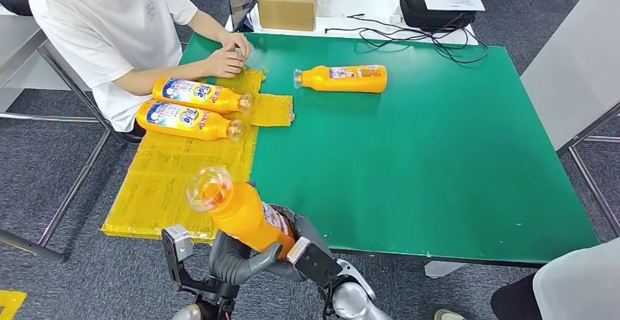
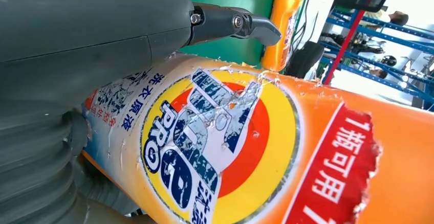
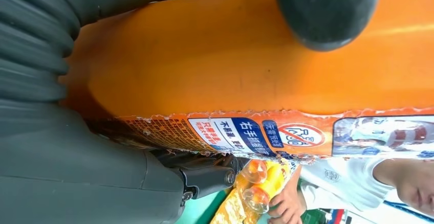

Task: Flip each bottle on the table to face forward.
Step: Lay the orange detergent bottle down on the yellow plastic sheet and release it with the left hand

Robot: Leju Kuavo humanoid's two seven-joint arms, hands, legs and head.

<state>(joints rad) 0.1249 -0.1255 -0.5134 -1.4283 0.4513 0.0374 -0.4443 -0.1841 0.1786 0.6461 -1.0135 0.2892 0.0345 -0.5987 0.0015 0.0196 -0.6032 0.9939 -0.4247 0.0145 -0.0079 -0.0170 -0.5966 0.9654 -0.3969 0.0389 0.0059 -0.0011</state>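
A: Looking at the held bottle [image 1: 237, 210], where is it sitting right now?

B: It is hanging in the air just past the near edge of the green table [image 1: 439, 188], tilted, with its clear cap pointing up toward the head camera. The left hand [image 1: 237, 260] is wrapping the lower body from one side, and the right hand [image 1: 311, 250] is clamping it from the other, so both are closing on the same bottle.

A: How is it going to handle?

B: I am judging it as stiff plastic, smooth and rather slippery on the bare orange flanks. The torn paper label [image 2: 215, 147] is probably giving the fingers more bite. It is looking full, so likely heavy toward the base.

A: So where should the grip be going?

B: Around the broad middle, thumb opposite the fingers, and not on the narrow neck.

A: And the others?

B: Two bottles [image 1: 197, 93] are lying side by side on the yellow mat [image 1: 168, 181], and a lone bottle [image 1: 343, 79] is lying farther back on the green.
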